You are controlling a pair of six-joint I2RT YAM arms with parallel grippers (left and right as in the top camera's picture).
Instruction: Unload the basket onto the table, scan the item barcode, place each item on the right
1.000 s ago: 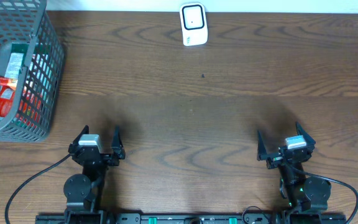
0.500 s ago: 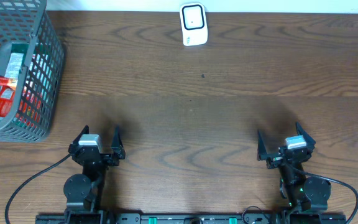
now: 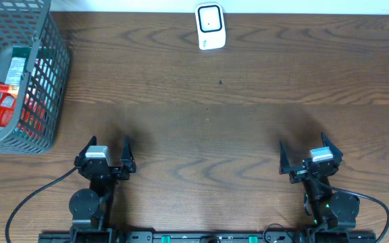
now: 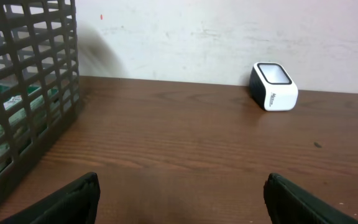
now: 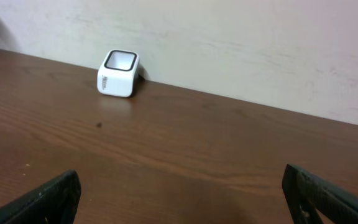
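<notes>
A grey wire basket (image 3: 53,74) stands at the table's far left and holds packaged items, among them a red one (image 3: 0,104) and a grey-green pack (image 3: 15,67). No barcode can be made out. The white barcode scanner (image 3: 210,26) with a dark window sits at the far edge, also seen as scanner (image 4: 273,86) and scanner (image 5: 119,73). My left gripper (image 3: 106,147) rests open at the near left, its fingers (image 4: 73,199) wide apart over bare wood. My right gripper (image 3: 304,146) is open at the near right, with nothing between its fingers (image 5: 45,199).
The basket's dark mesh wall (image 4: 27,93) rises close on the left of the left wrist view. A pale wall (image 5: 229,43) backs the table's far edge. A small dark speck (image 3: 220,82) marks the wood below the scanner.
</notes>
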